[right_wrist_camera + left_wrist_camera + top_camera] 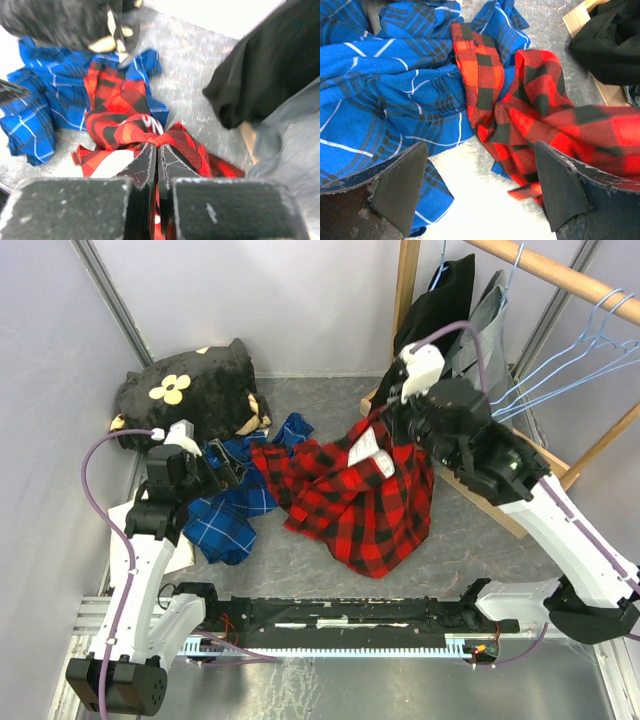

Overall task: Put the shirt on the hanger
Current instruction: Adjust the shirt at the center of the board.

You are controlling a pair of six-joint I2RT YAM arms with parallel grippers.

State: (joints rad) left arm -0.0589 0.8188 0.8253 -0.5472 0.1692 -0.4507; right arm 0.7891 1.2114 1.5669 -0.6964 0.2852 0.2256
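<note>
The red-and-black plaid shirt [360, 502] lies bunched mid-table, its upper edge lifted at the right. My right gripper [388, 423] is shut on that raised fold. In the right wrist view the fingertips [158, 148] pinch the red fabric [120, 125], with white lettering beside them. My left gripper [236, 470] hovers open over the cloth at the left. Its wide-apart jaws [480, 185] frame mostly plaid cloth and a patch of bare table, with the shirt's sleeve [540, 115] near the right finger. Several light-blue wire hangers [575, 368] hang on the wooden rail at the top right.
A blue plaid shirt [235, 510] [385, 90] [45, 110] lies crumpled under and left of the red one. A black flowered garment [195, 390] sits at the back left. Black [440, 300] and grey [490, 325] clothes hang from the wooden rail [560, 275].
</note>
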